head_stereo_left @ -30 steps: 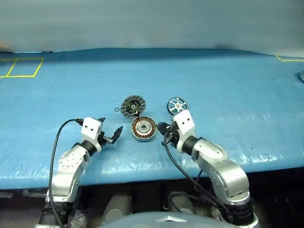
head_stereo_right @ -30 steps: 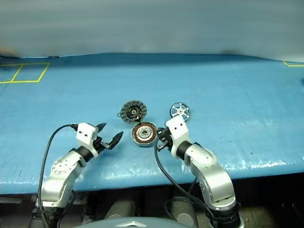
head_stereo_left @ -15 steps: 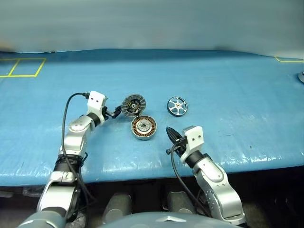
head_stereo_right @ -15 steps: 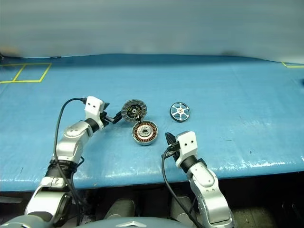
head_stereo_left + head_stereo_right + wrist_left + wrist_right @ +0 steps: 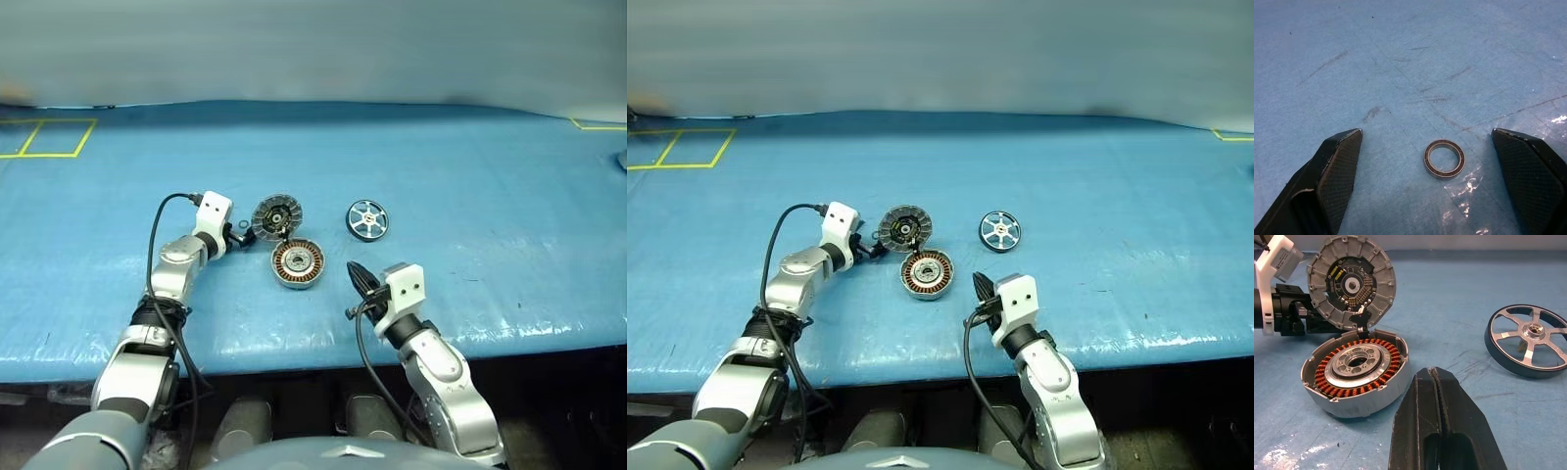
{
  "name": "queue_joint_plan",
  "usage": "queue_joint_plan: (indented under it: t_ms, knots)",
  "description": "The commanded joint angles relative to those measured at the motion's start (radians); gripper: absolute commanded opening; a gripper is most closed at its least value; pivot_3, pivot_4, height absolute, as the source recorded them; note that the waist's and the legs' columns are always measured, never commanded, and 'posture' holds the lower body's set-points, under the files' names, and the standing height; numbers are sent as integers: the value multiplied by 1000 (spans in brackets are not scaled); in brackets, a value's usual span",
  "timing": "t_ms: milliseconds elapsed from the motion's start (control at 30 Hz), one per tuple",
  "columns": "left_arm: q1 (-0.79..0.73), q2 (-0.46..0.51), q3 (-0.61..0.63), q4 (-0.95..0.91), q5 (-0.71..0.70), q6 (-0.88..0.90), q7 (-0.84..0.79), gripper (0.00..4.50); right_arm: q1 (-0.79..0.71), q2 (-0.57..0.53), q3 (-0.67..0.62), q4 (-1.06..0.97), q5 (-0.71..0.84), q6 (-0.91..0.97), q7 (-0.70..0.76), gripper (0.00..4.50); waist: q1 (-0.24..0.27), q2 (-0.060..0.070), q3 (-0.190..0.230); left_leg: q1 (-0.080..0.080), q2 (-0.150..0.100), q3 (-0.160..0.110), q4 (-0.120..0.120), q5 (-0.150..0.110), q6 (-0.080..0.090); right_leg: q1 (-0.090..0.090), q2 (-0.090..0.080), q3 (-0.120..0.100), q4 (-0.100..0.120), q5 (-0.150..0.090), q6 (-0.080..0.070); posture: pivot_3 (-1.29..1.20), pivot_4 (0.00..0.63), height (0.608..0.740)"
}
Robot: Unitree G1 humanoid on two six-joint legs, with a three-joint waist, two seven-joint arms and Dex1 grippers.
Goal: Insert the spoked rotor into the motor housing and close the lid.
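Left of centre in the head view, the left gripper stands spread wide over a small ring, holding nothing. Beside it the lid stands tilted open above the motor housing, whose copper-wound well holds no rotor. Farther right, the spoked rotor lies apart on the blue table. Lower right, the right gripper is clenched, empty. Nothing looks inserted yet.

Metal motor housing, copper windings

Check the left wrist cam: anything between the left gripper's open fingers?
Yes: a small metal ring lies flat on the blue mat between the left gripper fingers, touching neither.
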Motion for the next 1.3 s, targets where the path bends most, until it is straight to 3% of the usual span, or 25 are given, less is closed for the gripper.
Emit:
queue_joint_plan:
  t_ms: [33,367,600,767,1000,1100,1300]
  knots:
    - [11,11,-28,36,45,1,10,3882,4,2,7,-14,4,-23,-9,0,0,0,0,0,0,0,0,0,0,0,0,0,0,0,0,0,150,740]
    - [63,22,-3,32,20,53,8,657,-9,1,-6,-5,3,-11,-29,0,-6,0,-1,9,2,1,-1,-1,2,6,1,1,2,-2,3,0,150,740]
    - [186,54,1,-184,-4,128,-38,647,-7,-5,1,-20,1,-3,-40,0,-13,1,-2,11,2,3,-3,-1,2,6,1,5,2,-2,3,0,150,740]
    - [350,150,-52,-601,-74,245,-210,647,6,-8,8,-35,-2,-11,-42,0,-11,2,-2,10,2,4,-5,-2,3,5,-1,7,2,-1,0,0,150,740]
    - [417,226,-48,-1005,-313,409,-411,647,22,-12,5,-37,2,-9,-43,0,6,2,-1,1,2,1,-1,-2,4,0,-2,4,0,-1,0,0,150,740]
    - [392,239,-68,-1083,-375,454,-448,647,21,-13,5,-36,5,-7,-44,0,2,3,0,1,2,1,-1,-2,4,0,-2,4,0,-1,0,0,150,740]
    - [284,177,-182,-1001,-240,394,-354,647,18,-6,0,-26,21,0,-44,0,2,3,0,2,2,1,-1,-1,3,0,0,4,1,-2,2,0,150,740]
